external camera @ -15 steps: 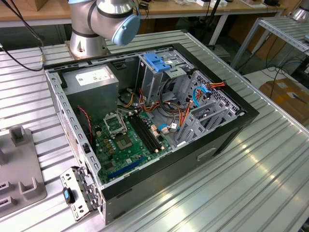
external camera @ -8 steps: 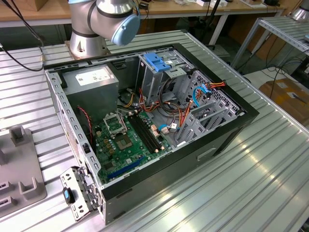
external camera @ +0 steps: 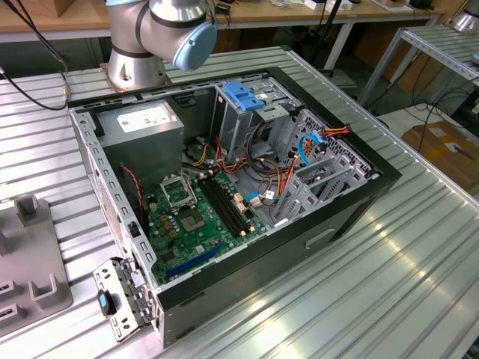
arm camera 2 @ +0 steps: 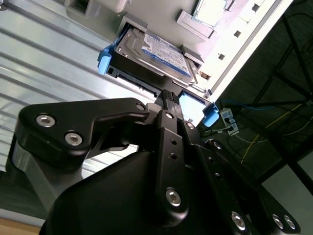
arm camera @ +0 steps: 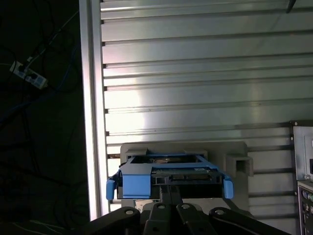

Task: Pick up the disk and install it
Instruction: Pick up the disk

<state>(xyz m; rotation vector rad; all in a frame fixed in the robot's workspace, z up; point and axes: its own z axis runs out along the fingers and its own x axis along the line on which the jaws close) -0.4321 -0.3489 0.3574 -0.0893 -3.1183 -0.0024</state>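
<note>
**Lifting the disk cleanly out of its holder**

In the exterior view, from its left to its right, a grey fixture (external camera: 30, 254) lay on the ribbed surface (external camera: 389, 284). Next stood the open case (external camera: 359, 202), with the arm (external camera: 161, 30) behind it and a blue bracket (external camera: 243, 93) on top of its drive cage.

In both wrist views the disk (arm camera: 168, 171) (arm camera 2: 151, 49) sat in a grey holder (arm camera: 234, 161) near the surface's edge, label facing sideways, with blue rail tabs sticking out at either side. The end effector (arm camera: 171, 188) (arm camera 2: 167, 95) was at the middle of the disk's connector end. Its fingers were drawn close together there and looked closed on the disk's edge, though how deep the bite went could not be made out.

The grip seemed narrow and held one end only, so the free end would likely swing or twist. A good lift would draw the disk out along the line of the holder walls, slowly and without tilt, so the tabs did not catch. A centred pinch would matter too, to keep the rails square for the cage.
</note>
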